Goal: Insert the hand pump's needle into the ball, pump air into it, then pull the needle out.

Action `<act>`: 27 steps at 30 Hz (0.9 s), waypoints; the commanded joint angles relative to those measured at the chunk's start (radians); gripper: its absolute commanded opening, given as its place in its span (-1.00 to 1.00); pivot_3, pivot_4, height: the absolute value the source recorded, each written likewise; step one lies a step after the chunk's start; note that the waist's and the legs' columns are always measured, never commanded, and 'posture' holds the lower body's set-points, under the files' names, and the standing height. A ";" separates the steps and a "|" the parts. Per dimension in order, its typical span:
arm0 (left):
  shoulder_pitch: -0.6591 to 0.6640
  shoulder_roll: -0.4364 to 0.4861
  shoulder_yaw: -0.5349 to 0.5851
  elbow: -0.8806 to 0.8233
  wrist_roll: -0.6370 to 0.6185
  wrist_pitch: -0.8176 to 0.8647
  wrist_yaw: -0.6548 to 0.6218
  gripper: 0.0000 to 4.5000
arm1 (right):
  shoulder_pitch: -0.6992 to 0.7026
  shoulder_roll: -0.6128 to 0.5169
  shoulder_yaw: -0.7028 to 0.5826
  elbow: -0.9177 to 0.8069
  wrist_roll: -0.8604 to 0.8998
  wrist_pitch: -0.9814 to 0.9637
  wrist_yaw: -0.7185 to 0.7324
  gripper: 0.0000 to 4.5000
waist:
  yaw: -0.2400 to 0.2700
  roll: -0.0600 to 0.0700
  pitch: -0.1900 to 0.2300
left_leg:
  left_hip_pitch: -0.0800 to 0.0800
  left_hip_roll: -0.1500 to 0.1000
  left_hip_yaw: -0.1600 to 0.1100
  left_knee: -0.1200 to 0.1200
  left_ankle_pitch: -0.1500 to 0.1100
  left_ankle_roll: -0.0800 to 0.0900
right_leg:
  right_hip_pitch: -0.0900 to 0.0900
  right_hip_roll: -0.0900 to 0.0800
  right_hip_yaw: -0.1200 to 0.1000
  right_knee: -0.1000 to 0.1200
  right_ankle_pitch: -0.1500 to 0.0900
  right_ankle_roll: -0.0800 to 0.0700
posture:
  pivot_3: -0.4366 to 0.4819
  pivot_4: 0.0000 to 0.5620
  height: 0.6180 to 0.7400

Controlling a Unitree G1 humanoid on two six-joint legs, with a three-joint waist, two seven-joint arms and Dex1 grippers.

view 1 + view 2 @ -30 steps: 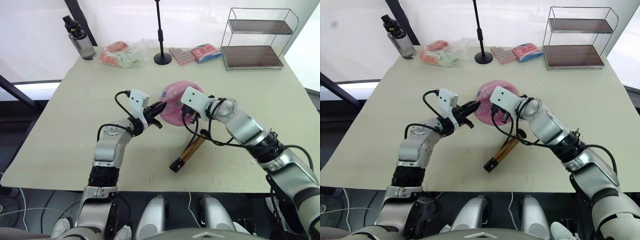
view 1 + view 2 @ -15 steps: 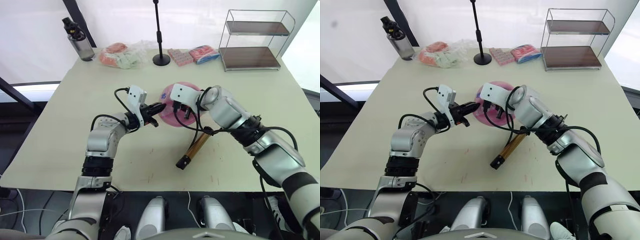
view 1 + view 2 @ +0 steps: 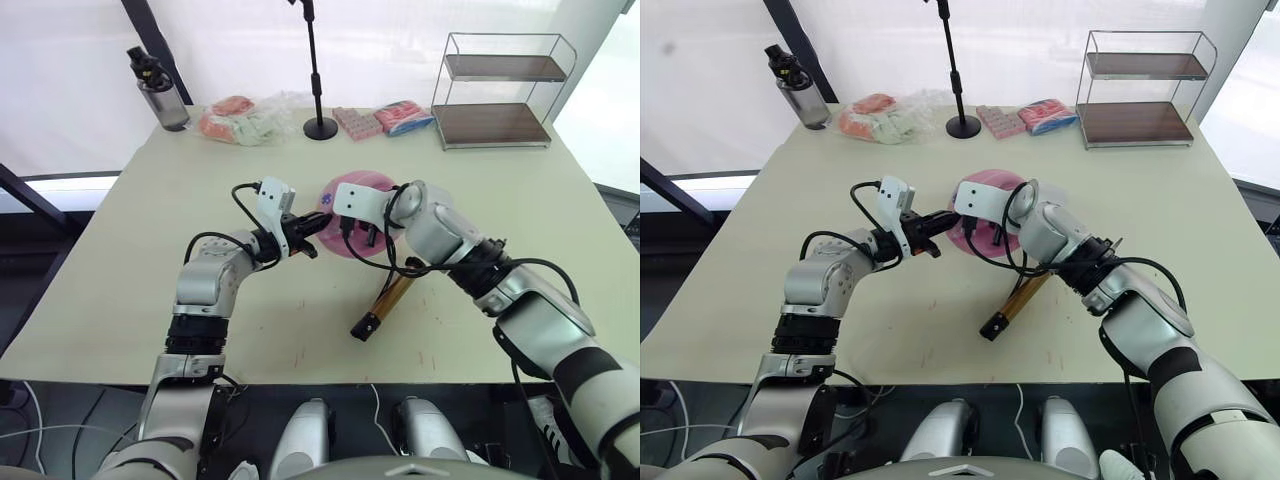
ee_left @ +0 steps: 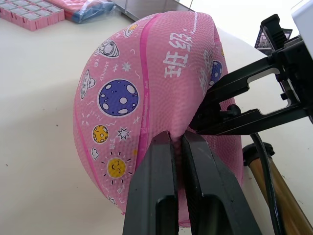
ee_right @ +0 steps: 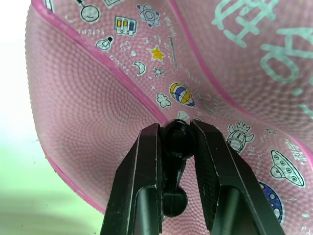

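Note:
The pink ball, soft and dented, lies mid-table. My left gripper is shut on a fold of its skin at the left edge, also seen as the left gripper. My right gripper is shut on the small black fitting of the needle and holds it against the ball's surface. The metal pin itself is hidden. The hand pump's gold barrel lies on the table just in front of the ball, and its black hose loops up to the right gripper.
Along the table's far edge stand a water bottle, a bag of snacks, a black stand pole, pink packets and a two-level wire shelf. The table has bare room to the left and front.
My right gripper has turned a little, staying at nearly the same spot on the ball. The left gripper keeps its pinch on the ball. The camera has shifted.

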 commanded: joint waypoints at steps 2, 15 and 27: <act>0.022 -0.023 -0.073 0.030 0.001 0.039 -0.030 -1.00 | 0.041 -0.005 0.017 0.062 -0.028 0.001 0.018 -0.84 | 0.000 0.000 0.000 | 0.000 0.000 -0.002 0.000 0.000 0.000 | 0.001 0.000 -0.002 -0.001 0.000 0.000 | -0.05 -0.47 1.00; 0.029 -0.017 -0.075 0.012 0.000 0.051 -0.031 -1.00 | 0.059 0.000 0.028 0.118 -0.080 -0.021 0.042 -0.84 | 0.000 0.001 -0.001 | 0.000 -0.001 -0.007 0.000 0.001 -0.001 | 0.004 -0.001 -0.006 -0.003 0.000 0.000 | -0.05 -0.47 1.00; 0.040 -0.014 -0.071 -0.004 -0.003 0.061 -0.027 -1.00 | 0.076 -0.016 0.033 0.175 -0.136 -0.054 0.049 -0.84 | 0.000 0.004 -0.004 | 0.000 -0.001 -0.008 0.000 0.001 -0.001 | 0.005 -0.001 -0.007 -0.003 0.000 0.000 | -0.05 -0.47 1.00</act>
